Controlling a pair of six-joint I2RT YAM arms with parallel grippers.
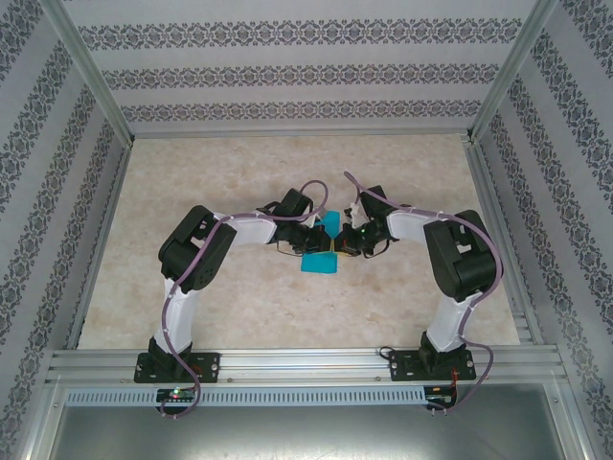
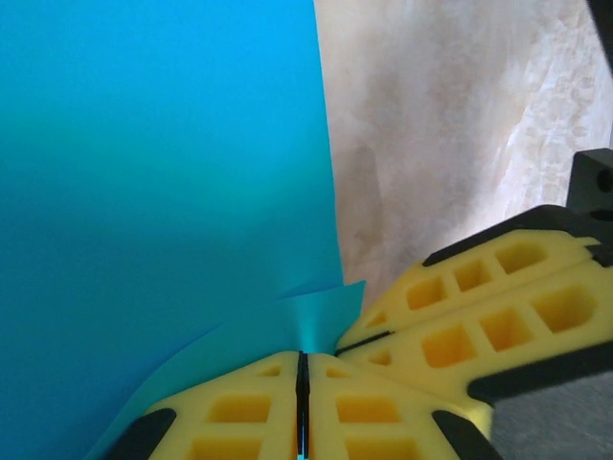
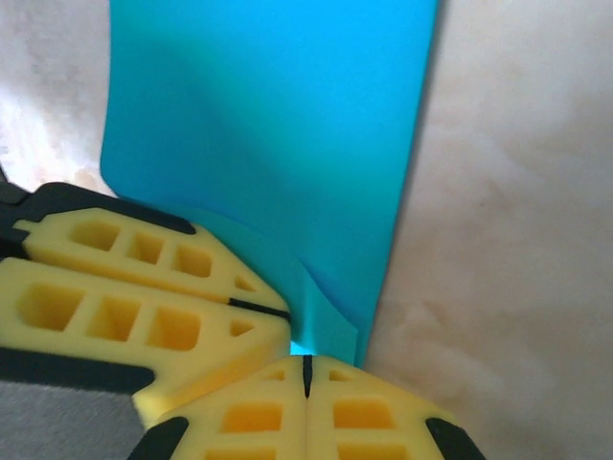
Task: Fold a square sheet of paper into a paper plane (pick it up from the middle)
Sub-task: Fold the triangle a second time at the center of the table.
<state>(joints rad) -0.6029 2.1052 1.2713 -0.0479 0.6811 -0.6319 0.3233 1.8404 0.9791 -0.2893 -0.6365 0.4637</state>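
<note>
Nearest, an aluminium rail (image 1: 306, 362) carries both bases. From it the left arm (image 1: 192, 254) and right arm (image 1: 460, 259) bend inward over the marbled table (image 1: 192, 182), with purple cables (image 1: 172, 316) looping along them. Their wrists meet near the table's middle and, seen from above, cover part of the teal paper (image 1: 319, 263) lying there. Patterned walls (image 1: 306, 77) close the far side. At the left wrist, the left gripper (image 2: 302, 359) is clenched, its yellow pads pressed together with a sliver of teal in the seam between them, so it pinches the paper's edge. Just beside it, at the right of that view, the other arm's yellow fingers (image 2: 479, 316) touch its side. Beyond them the sheet rises as a broad blue plane with a small crumpled flap at the grip. At the right wrist, the right gripper (image 3: 307, 362) is likewise clamped on the paper, the left arm's fingers (image 3: 134, 287) are pressed against it, and the sheet stretches away over the table.
</note>
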